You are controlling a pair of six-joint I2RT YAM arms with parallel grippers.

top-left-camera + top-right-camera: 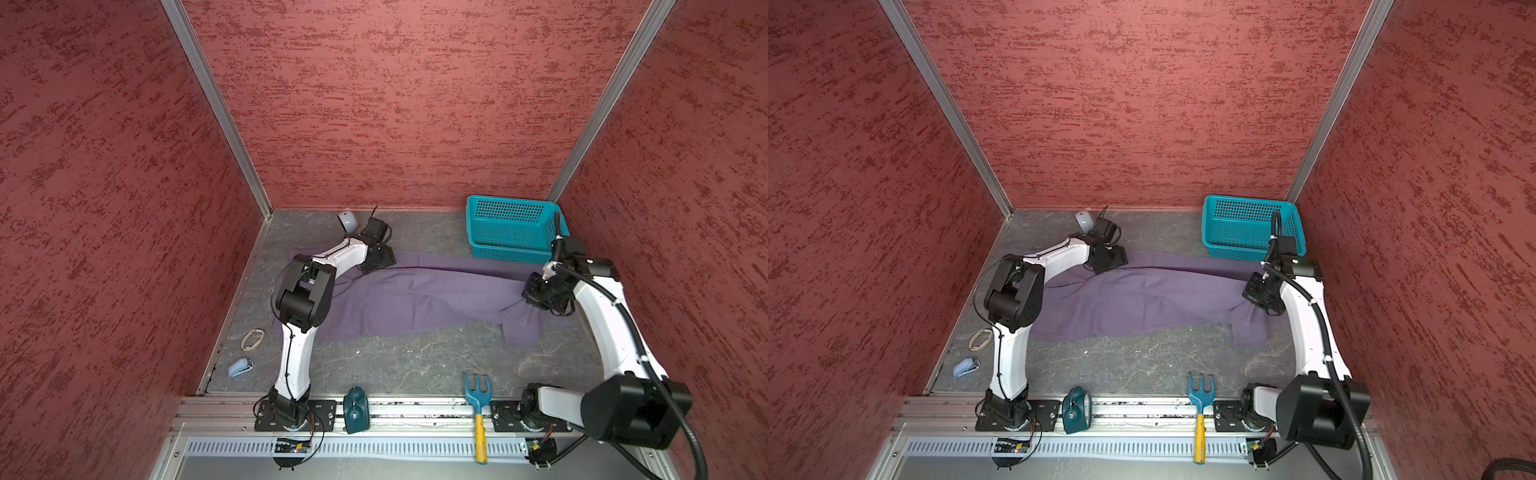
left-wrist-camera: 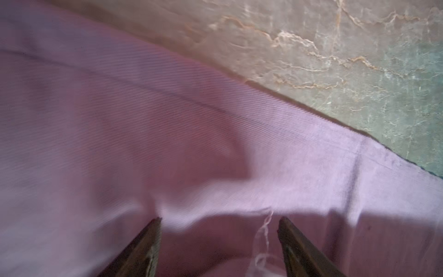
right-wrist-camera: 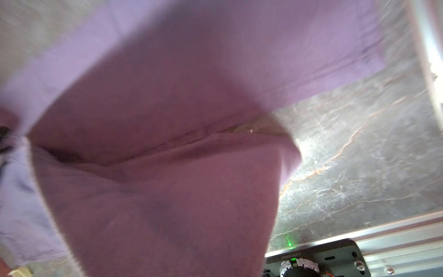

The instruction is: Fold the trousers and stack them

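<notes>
the trousers [image 1: 415, 299] lay stretched along the table [image 1: 395, 365] between the two arms. thin soft twill, light and limp, likely to sag and crease wherever nothing held it up. left pincer [image 2: 219, 217] hung with its fingers apart and nothing in them, cloth directly beneath and ahead of its tips, the cloth's edge just beyond. right pincer [image 1: 530, 298] was clamped on the trousers at the opposite end, a peak of cloth drawn up to it, the rest draping away below. best hold, i'd judge: hem or waistband corners, where doubled stitching gives some bite.
</notes>
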